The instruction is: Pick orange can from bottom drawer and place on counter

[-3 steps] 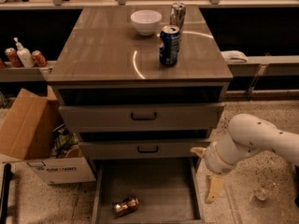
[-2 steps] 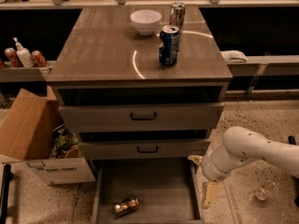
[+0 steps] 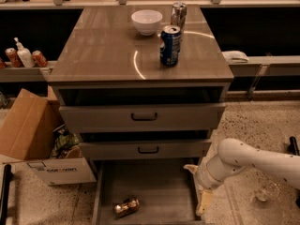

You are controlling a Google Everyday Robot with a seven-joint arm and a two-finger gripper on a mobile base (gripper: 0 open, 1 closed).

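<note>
The orange can [image 3: 126, 206] lies on its side on the floor of the open bottom drawer [image 3: 159, 186], near the front left. My gripper [image 3: 203, 202] hangs at the drawer's right wall, pointing down, on the end of the white arm that comes in from the right. It is well to the right of the can and holds nothing. The counter [image 3: 108, 46] is the glossy grey-brown top of the cabinet, above the two drawers with black handles.
A blue can [image 3: 170, 45], a silver can [image 3: 178, 14] and a white bowl [image 3: 146, 21] stand on the counter. An open cardboard box [image 3: 33, 135] sits on the floor to the left of the cabinet. Bottles and cans [image 3: 23, 57] stand on the left side shelf.
The arm has moved down, bringing the gripper closer to the drawer's right wall. The can has not moved.
</note>
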